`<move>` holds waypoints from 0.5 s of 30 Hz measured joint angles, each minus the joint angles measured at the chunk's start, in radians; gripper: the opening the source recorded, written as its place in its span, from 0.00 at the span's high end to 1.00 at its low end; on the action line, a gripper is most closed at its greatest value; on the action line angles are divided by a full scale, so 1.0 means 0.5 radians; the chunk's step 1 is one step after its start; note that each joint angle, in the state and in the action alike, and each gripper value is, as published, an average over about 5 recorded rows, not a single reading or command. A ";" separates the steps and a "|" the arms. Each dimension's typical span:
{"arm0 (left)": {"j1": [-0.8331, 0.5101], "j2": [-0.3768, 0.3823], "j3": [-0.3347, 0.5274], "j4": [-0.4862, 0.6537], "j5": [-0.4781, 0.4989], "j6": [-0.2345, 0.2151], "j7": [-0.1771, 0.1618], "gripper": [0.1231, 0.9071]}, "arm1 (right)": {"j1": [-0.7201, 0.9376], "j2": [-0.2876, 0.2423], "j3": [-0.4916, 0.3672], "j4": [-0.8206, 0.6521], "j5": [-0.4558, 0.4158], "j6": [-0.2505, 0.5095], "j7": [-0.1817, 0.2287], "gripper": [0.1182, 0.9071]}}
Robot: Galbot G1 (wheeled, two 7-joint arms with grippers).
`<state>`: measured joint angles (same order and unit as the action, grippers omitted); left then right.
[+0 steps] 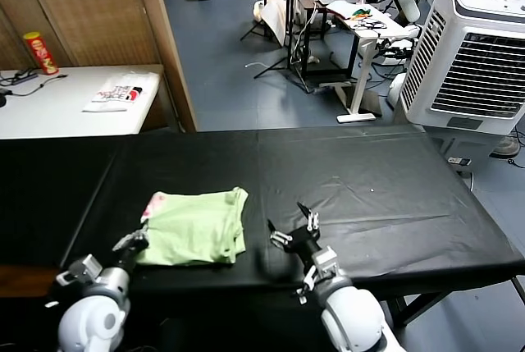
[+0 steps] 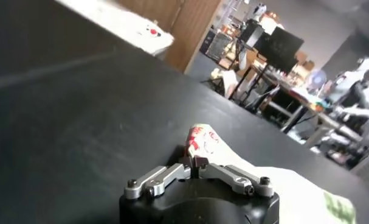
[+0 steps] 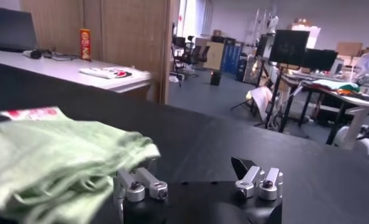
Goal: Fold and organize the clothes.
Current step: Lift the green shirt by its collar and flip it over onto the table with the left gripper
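Note:
The clothes are one pale light-green shirt (image 1: 197, 225), lying folded on the black table (image 1: 369, 180) near its front edge. A pink-red patch (image 2: 199, 140) shows at the shirt's left corner. My left gripper (image 1: 131, 243) is at the left side, just in front of that corner, its jaws shut on the shirt's edge (image 2: 193, 161). My right gripper (image 1: 295, 227) stands just right of the shirt, low over the table, open and holding nothing. In the right wrist view the shirt (image 3: 50, 152) bulges beside one of the right gripper's fingers (image 3: 138, 182), and the gripper (image 3: 193, 173) has only bare cloth-covered table between its fingers.
A white side table (image 1: 49, 110) at the back left carries a red can (image 1: 39, 52) and a white printed packet (image 1: 115, 93). A wooden partition (image 1: 123, 7) stands behind it. A large white air cooler (image 1: 476, 57) sits at the far right.

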<state>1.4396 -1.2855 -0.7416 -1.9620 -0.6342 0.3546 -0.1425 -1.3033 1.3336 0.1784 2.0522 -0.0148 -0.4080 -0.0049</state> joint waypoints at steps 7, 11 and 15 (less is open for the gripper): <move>0.063 0.216 -0.154 -0.014 0.311 -0.022 0.061 0.97 | -0.041 -0.010 0.004 0.027 -0.005 0.000 0.011 0.14; 0.107 0.367 -0.277 -0.040 0.420 -0.028 0.071 0.97 | -0.048 -0.015 -0.001 0.036 -0.004 0.002 0.021 0.14; 0.164 0.507 -0.410 -0.088 0.524 -0.026 0.078 0.97 | -0.055 -0.015 -0.013 0.044 -0.003 0.003 0.025 0.14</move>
<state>1.5214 -1.0321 -0.9465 -2.0061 -0.3723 0.3416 -0.1037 -1.3306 1.3263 0.1719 2.0740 -0.0165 -0.4066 0.0076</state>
